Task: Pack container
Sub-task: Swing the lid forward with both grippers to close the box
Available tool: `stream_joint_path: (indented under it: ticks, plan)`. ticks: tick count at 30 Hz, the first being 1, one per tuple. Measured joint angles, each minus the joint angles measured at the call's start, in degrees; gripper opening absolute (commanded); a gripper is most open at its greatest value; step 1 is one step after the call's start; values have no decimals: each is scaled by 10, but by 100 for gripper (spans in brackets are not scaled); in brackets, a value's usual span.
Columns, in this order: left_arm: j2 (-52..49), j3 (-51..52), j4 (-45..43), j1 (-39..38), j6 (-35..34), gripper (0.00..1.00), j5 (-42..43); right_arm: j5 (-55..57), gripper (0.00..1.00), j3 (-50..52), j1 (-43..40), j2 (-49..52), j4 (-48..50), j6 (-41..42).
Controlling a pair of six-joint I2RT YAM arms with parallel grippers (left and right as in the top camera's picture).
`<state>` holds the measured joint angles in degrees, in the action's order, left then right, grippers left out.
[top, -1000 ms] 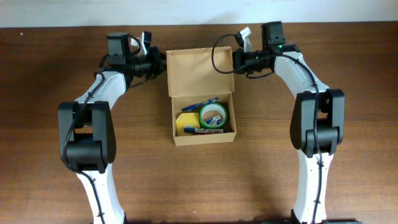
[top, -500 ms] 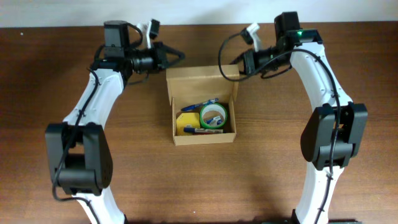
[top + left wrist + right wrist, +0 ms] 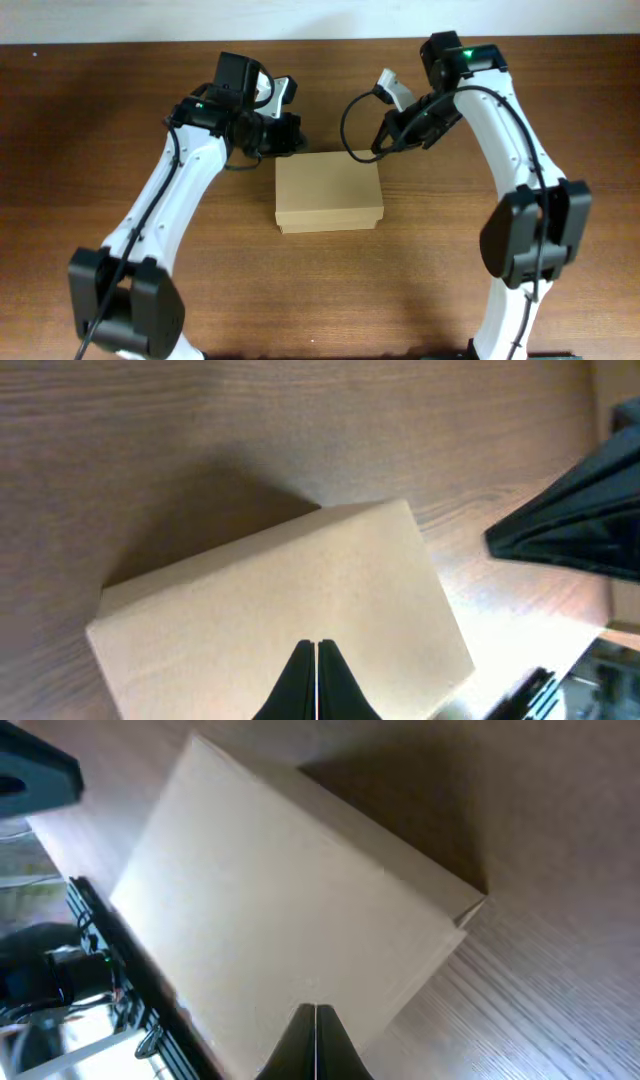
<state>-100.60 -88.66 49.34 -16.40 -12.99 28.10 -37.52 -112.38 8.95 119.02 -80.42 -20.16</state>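
The small, plain tan cardboard box sits in the middle of the dark brown wooden surface, between my two arms. Its flap lid is folded down flat, so nothing inside shows. From overhead its long sides run left to right, and its top is unmarked.

My left fingers are clenched together with nothing between them. Seen from above, they hang just behind the back left corner of the box. In my left wrist view they come to a single dark point over the near part of the lid, and the box lies at an angle across the lower half of the frame. I cannot tell whether the tips touch the cardboard or only hover close to it. A dark wedge at the right edge of that view is my other arm's end, near the far corner of the box.

My right fingers are also clenched on nothing, just behind the back right corner of the box. In my right wrist view their closed tips point at the lid, which fills most of the frame on a slant. One corner of the box reaches toward the right edge, with bare wood beyond it. Here too I cannot tell whether there is contact. Both arms bend inward over the back edge of the box, one from each side.
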Motion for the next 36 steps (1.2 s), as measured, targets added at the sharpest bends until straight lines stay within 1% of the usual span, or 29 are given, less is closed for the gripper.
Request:
stream_joint_path:
  ticks: [3, 4, 7, 10, 11, 15, 20, 28, 31, 33, 35, 36]
  plan:
    - [55, 0, 48, -18, 2, 2, -52, 16, 4, 0, 0, -75, -14, 6]
    - [74, 0, 78, -24, 2, 2, -73, 19, 4, 0, 0, -101, -32, 9]
    - [91, 2, 132, -57, 2, 2, -141, 22, 3, 10, 10, -124, -53, 16]
    - [91, 40, 121, -85, -1, 2, -167, 26, 4, 70, 34, -122, -29, 18]
    - [92, 67, 105, -89, -5, 2, -172, 26, 4, 113, 44, -120, -3, 19]
    - [92, 144, 58, -89, -21, 2, -181, 18, 4, 227, 48, -117, 67, 20]
    - [92, 212, 0, -89, -42, 2, -172, 14, 4, 313, 48, -117, 121, 31]
    - [105, 232, -22, -86, -57, 2, -165, 4, 4, 318, 47, -117, 123, 37]
    - [124, 231, -10, -85, -54, 2, -159, 7, 4, 291, 47, -117, 74, 43]
    - [186, 216, 3, -77, -42, 2, -157, 10, 4, 238, 47, -126, 54, 47]
    - [294, 188, 14, -72, -30, 2, -158, 21, 4, 177, 47, -170, 39, 48]
    - [359, 176, 35, -72, -28, 2, -157, 31, 4, 161, 47, -205, 36, 49]
